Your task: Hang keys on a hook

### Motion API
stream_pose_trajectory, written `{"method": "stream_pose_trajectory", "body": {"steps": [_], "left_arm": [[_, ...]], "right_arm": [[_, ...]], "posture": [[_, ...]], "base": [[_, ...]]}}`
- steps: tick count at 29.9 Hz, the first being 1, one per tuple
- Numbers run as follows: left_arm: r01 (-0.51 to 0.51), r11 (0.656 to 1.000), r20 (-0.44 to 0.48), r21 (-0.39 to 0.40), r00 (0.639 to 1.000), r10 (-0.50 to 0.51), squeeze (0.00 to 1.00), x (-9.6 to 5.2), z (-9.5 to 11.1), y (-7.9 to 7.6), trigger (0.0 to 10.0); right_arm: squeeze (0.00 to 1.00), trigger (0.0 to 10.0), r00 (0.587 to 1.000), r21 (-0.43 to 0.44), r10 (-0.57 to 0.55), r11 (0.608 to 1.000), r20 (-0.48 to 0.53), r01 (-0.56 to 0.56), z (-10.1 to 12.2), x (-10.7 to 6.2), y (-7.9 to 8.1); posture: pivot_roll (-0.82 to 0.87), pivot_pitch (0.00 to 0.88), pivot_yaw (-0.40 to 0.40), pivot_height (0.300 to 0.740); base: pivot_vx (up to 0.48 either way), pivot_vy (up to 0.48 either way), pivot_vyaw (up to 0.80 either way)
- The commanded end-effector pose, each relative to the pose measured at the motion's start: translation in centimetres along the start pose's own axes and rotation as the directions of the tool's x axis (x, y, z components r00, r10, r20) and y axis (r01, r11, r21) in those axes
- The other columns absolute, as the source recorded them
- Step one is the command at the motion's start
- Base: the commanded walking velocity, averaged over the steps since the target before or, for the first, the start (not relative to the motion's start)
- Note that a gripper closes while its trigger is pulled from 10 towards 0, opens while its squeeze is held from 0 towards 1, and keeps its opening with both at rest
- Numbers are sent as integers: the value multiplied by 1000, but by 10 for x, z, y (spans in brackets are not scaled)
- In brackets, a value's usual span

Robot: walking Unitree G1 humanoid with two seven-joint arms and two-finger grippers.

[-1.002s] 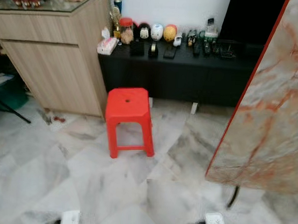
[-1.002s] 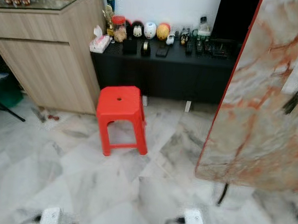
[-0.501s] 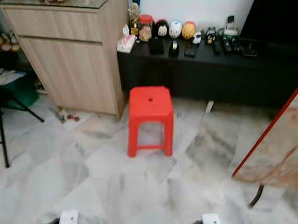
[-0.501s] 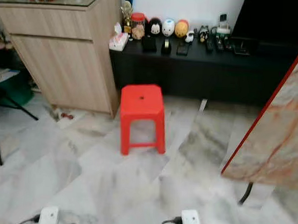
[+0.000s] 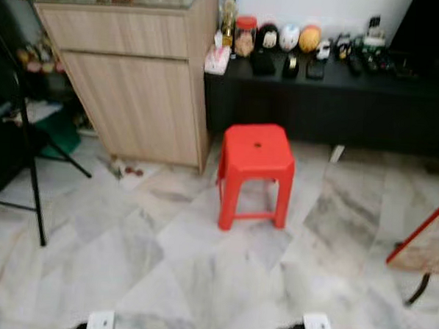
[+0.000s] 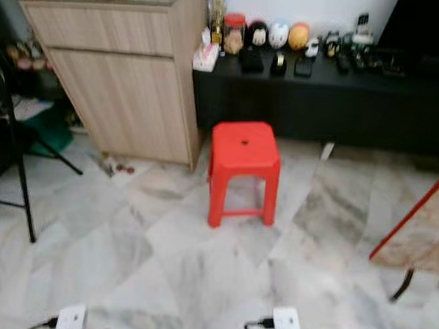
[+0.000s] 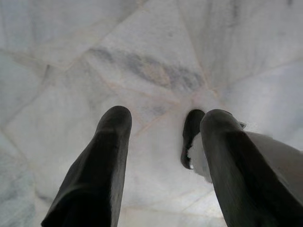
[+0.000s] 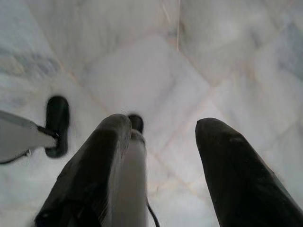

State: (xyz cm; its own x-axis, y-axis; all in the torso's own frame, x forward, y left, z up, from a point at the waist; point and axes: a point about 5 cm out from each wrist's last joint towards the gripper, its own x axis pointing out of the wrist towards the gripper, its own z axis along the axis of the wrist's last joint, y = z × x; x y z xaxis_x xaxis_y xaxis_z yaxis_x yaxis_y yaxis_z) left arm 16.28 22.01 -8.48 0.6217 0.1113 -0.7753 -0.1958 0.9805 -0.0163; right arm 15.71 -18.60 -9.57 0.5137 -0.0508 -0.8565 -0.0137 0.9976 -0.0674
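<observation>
Both arms hang down over the marble floor [image 5: 162, 272]. In the left wrist view my left gripper [image 7: 163, 118] is open, its two black fingers [image 7: 113, 137] spread wide with mostly pale floor tiles between them. In the right wrist view my right gripper [image 8: 163, 125] is also open and holds nothing. Ahead stands a low black console [image 5: 340, 104] carrying a row of round figurines [image 5: 289, 37], a jar [image 5: 245, 35] and several small dark items too blurred to name.
A red plastic stool [image 5: 255, 157] stands mid-floor before the console. A wooden cabinet [image 5: 139, 83] with a glass top is at the back left. A black folding chair [image 5: 33, 184] is at far left. A red-edged marble slab [image 5: 425, 245] leans in at far right.
The camera has swung to the left: the stool and cabinet now sit further right in the picture and the marble slab has slid almost out at the right. Nothing itself has moved.
</observation>
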Motion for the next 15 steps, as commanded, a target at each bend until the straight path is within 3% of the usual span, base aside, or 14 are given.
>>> {"method": "stream_pose_trajectory", "body": {"steps": [1, 15], "left_arm": [[-1, 1000, -20, 22, 1000, 1, 0, -1, -6, 0, 10000], [-1, 1000, -20, 22, 1000, 1, 0, -1, -6, 0, 10000]], "right_arm": [[0, 10000, 1000, 7, -6, 1000, -7, 6, -1, 0, -2], [0, 10000, 1000, 7, -6, 1000, -7, 6, -1, 0, -2]], "posture": [[112, 101, 4, 740], [112, 101, 4, 740]], "base": [[0, 0, 0], [0, 0, 0]]}}
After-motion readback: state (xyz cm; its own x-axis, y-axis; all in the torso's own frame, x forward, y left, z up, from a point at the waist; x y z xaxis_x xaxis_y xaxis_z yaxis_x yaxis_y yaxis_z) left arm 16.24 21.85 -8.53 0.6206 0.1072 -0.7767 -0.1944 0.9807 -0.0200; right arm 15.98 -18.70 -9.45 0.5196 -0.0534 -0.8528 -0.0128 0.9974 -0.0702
